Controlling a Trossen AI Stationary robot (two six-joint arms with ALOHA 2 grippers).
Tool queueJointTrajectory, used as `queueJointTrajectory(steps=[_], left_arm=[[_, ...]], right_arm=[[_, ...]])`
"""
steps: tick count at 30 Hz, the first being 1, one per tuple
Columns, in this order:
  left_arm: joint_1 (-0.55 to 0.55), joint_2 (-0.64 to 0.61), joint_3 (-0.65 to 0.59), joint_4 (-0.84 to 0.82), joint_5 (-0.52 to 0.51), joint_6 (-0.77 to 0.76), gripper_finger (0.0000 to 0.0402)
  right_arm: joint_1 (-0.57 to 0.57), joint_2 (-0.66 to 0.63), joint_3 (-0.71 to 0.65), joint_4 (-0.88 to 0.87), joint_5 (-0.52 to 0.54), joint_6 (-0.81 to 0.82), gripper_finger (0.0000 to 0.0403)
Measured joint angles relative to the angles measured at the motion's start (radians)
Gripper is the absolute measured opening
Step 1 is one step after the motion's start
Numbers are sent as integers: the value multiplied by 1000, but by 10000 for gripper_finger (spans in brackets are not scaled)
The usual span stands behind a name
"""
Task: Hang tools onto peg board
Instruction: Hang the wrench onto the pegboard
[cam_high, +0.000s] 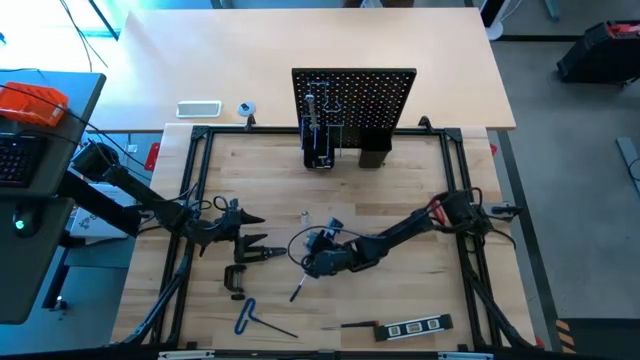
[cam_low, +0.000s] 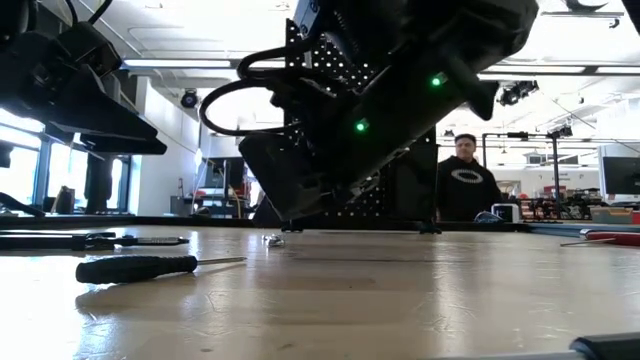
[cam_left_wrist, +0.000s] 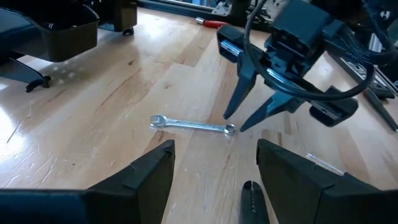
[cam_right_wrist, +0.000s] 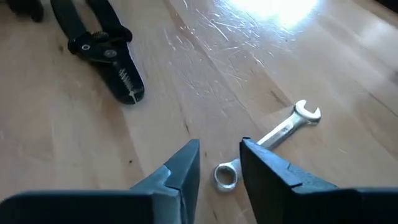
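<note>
A small silver wrench (cam_right_wrist: 273, 134) lies flat on the table, between the two grippers. My right gripper (cam_right_wrist: 219, 149) is low over its ring end (cam_right_wrist: 225, 175). The fingers are open, one on either side of the ring, with a gap showing. In the left wrist view the right gripper (cam_left_wrist: 235, 121) points down at that same end. My left gripper (cam_left_wrist: 214, 149) hovers open to the table's left. The black pliers (cam_right_wrist: 109, 56) lie on the table below it. The peg board (cam_high: 355, 100) stands at the far edge with tools (cam_high: 318, 135) hung on it.
Near the front edge lie a black C-clamp (cam_high: 235, 278), a blue-handled hex key (cam_high: 250, 318), a black screwdriver (cam_high: 298, 288), another screwdriver (cam_high: 355, 325) and a black level (cam_high: 415, 327). A person (cam_low: 465, 185) stands beyond the table.
</note>
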Motion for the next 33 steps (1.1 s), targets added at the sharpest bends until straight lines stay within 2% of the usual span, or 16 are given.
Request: queueJointTrajectory(steps=[7,13,20,23,27,33], left_arm=[[0,0,0,0,0,3,218],[7,0,0,0,-23,11,218],[86,39,0,53,-22,162,218],[136,91,2,134,32,266,218],[220,190,8,277,180,356,218],[326,403,105,288,376,437,218]], right_arm=[[-30,0,0,-10,-81,-5,55],[-31,-1,1,-101,-90,42,37],[-30,3,3,-132,-130,57,25],[-28,3,3,-131,-142,50,24],[-21,4,3,-122,-177,22,24],[-2,5,3,-121,-227,-5,24]])
